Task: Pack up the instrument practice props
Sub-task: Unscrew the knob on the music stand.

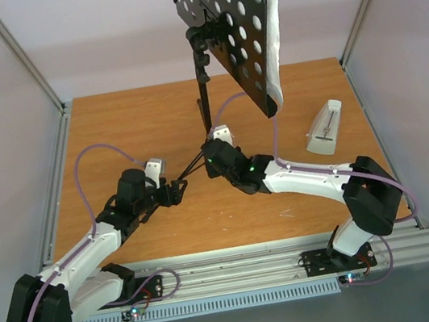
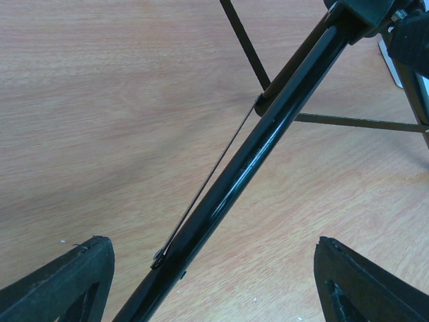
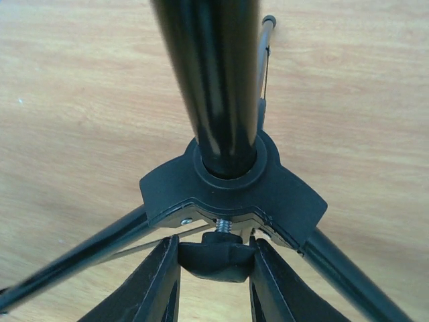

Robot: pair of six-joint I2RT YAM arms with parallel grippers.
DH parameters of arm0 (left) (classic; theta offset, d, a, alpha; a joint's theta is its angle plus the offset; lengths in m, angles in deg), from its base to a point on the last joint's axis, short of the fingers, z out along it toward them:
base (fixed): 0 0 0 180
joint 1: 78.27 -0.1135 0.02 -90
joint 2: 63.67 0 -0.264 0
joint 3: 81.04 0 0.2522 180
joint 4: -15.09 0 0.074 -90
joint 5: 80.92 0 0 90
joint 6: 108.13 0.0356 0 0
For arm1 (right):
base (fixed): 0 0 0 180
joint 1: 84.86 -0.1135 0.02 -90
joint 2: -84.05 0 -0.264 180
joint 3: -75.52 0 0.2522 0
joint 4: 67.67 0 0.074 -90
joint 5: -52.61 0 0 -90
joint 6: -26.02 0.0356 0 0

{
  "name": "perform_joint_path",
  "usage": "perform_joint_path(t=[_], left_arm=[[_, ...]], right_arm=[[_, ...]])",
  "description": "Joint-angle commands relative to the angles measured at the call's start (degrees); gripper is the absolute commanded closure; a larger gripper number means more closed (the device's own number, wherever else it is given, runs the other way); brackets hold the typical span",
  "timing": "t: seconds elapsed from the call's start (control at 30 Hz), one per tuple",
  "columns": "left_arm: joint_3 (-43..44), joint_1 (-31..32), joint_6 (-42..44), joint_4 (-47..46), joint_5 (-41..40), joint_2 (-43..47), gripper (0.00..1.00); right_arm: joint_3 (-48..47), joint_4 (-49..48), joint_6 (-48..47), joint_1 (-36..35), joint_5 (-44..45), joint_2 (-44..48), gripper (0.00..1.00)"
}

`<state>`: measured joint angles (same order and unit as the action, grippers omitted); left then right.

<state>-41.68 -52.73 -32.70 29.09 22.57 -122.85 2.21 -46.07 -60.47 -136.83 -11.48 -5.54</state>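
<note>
Right jaws: the right gripper [image 3: 214, 249] is clamped on the knob [image 3: 216, 263] of the stand [image 1: 206, 105], probably to loosen it so the legs can fold.
Just above right jaws: the hub [image 3: 228, 191] sits directly over the knob, and the pole [image 3: 208, 80] rises from it.
Left jaws: the left gripper [image 2: 211, 268] stands wide apart and holds nothing.
Between left jaws: one leg [image 2: 268, 134] runs up the gap with its thin brace [image 2: 208, 181] alongside, touching neither finger. This arm looks placed to steady or gather the leg.
Beyond both jaws: the stand is upright on the table [image 1: 135, 124] with its legs spread. The desk [image 1: 229, 20] tilts overhead, with the sheets [image 1: 278, 20] on it.
Far right of right jaws: the metronome [image 1: 324, 129] rests on the table, well apart.
Progress: nothing looks packed yet.
</note>
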Motion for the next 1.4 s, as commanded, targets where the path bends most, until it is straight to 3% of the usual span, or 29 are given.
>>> perform_joint_path(t=[0.0, 0.37, 0.73, 1.2, 1.3, 1.37], left_arm=[[1.44, 0.21, 0.68, -1.61, 0.43, -0.30, 0.18], [1.35, 0.21, 0.35, -2.16, 1.12, -0.98, 0.18], [1.42, 0.21, 0.38, -1.90, 1.28, -0.37, 0.18], [1.43, 0.21, 0.33, -1.81, 1.15, -0.46, 0.18], [1.44, 0.21, 0.42, -1.68, 0.93, -0.42, 0.18], [1.46, 0.21, 0.43, -1.56, 0.83, -0.39, 0.17]], right_arm=[[-4.28, 1.87, -14.58, -0.57, 5.79, -0.77, 0.71], [-7.09, 8.04, -34.26, -3.66, 10.86, -4.25, 0.71], [-8.11, 8.35, -54.45, -6.88, 18.67, -8.29, 0.70], [-7.61, 2.43, -67.23, -8.87, 21.07, -9.55, 0.67], [-6.72, 2.44, -64.46, -9.03, 17.98, -7.08, 0.55], [-5.67, 2.87, -62.48, -9.03, 15.18, -4.65, 0.36]])
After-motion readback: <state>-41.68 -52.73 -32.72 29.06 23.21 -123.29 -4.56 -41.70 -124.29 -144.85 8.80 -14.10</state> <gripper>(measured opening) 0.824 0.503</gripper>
